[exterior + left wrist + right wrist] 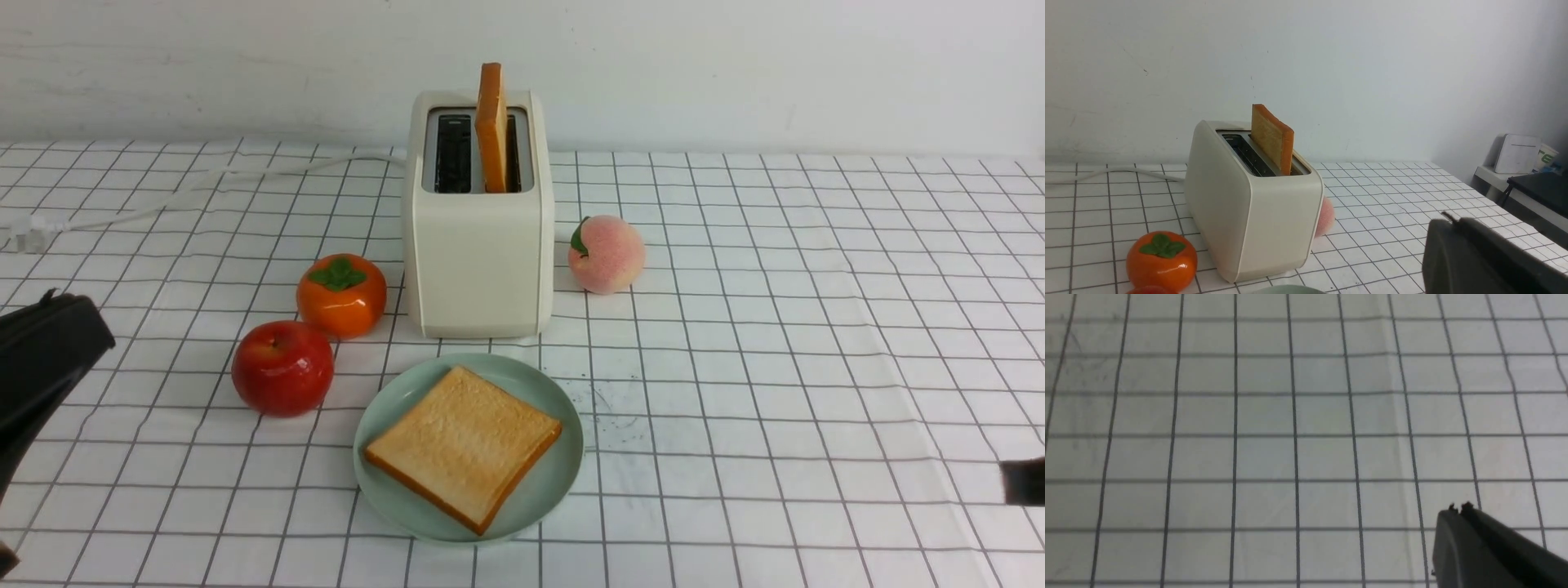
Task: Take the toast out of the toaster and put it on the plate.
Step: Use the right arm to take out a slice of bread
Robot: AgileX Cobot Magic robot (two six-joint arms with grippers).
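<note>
Though front shows toast (461,445) on plate (551,482), right wrist only cloth (1249,416)

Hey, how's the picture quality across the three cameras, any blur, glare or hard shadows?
Front view: soft, even light, sharp throughout; the toaster and plate cast only faint shadows. Left wrist view: toaster crisp, the left end effector close to the lens dark and soft-edged. Right wrist view: the checked cloth looks slightly blurred all over; no glare.
</note>
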